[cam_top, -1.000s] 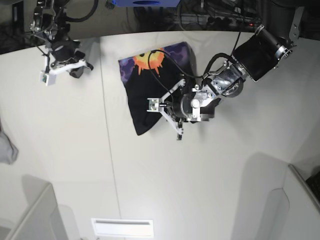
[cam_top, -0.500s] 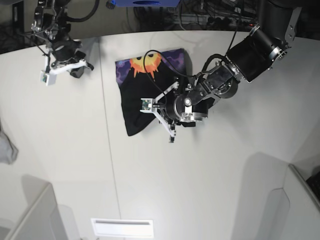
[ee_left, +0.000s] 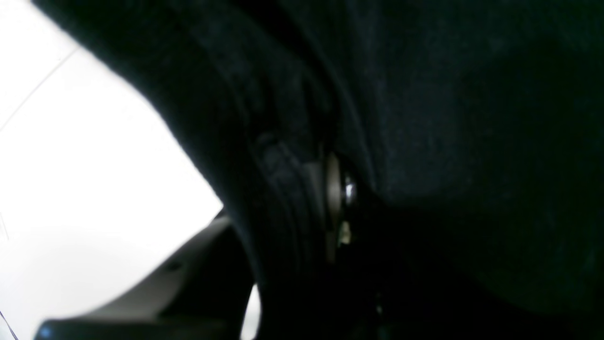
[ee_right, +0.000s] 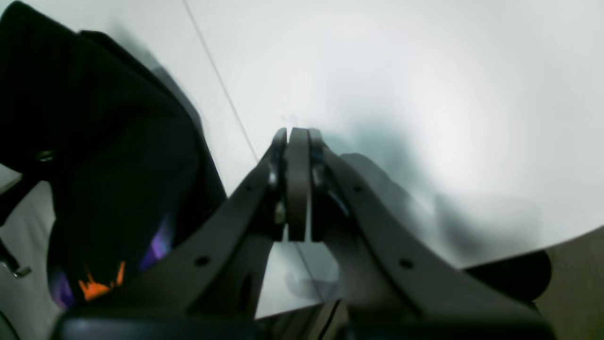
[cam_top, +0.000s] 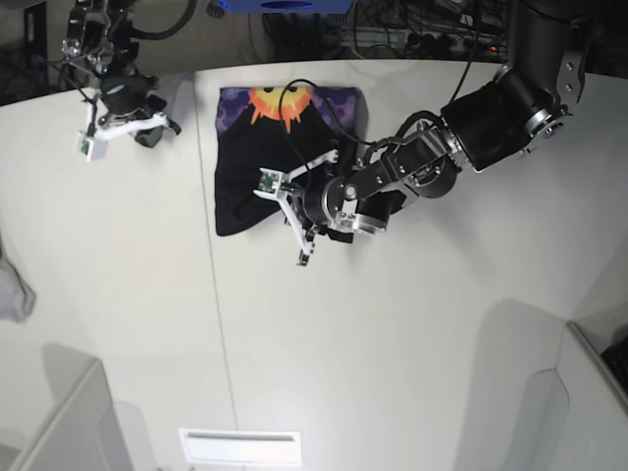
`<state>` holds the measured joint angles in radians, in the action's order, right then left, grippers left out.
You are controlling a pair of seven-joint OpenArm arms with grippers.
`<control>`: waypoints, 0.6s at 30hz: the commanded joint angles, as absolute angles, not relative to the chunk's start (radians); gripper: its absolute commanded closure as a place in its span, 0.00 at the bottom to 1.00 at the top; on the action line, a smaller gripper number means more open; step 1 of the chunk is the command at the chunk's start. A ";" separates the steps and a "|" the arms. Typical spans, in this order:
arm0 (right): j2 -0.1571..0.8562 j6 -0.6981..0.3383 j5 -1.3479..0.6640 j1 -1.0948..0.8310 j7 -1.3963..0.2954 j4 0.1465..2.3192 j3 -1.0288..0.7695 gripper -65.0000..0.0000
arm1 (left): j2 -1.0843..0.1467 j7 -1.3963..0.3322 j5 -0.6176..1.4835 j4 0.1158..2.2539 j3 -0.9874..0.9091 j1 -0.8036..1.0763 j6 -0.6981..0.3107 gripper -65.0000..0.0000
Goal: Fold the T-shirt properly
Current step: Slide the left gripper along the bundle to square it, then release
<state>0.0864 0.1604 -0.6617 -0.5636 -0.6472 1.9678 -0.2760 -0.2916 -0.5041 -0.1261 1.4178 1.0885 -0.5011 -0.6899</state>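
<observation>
your left gripper (cam_top: 294, 218) pinches the t-shirt (cam_top: 257, 167)'s lower edge; cloth may slip and unfold. right gripper (ee_right: 297, 189) beside it, fingers pressed together.

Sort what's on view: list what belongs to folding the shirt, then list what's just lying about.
Part of the job:
- black T-shirt, sun print showing
- left claw, on the shirt's edge
- right claw, shut and empty, off to the side

Lying about:
- grey cloth at the table's edge

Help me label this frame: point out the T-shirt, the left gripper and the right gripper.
T-shirt (cam_top: 240, 186): base view, black lower part.
Left gripper (cam_top: 294, 224): base view, fingertips at the shirt's edge.
Right gripper (ee_right: 297, 137): right wrist view, closed fingertips.
</observation>
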 commanded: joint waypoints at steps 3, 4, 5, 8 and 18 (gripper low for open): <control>0.082 0.157 -0.667 -0.572 -0.628 1.980 -0.288 1.00 | -0.291 -0.499 -0.127 1.425 1.084 -0.532 -0.698 1.00; 0.077 0.157 -0.667 -0.572 -0.628 1.980 -0.288 1.00 | -0.291 -0.499 -0.127 1.425 1.086 -0.539 -0.698 1.00; 0.076 0.157 -0.667 -0.573 -0.628 1.980 -0.288 1.00 | -0.292 -0.499 -0.127 1.425 1.095 -0.549 -0.698 1.00; 0.074 0.157 -0.667 -0.570 -0.628 1.980 -0.288 1.00 | -0.295 -0.464 -0.127 1.425 1.139 -0.576 -0.698 1.00; 0.073 0.157 -0.667 -0.572 -0.628 1.980 -0.288 1.00 | -0.302 -0.458 -0.125 1.382 1.139 -0.576 -0.698 1.00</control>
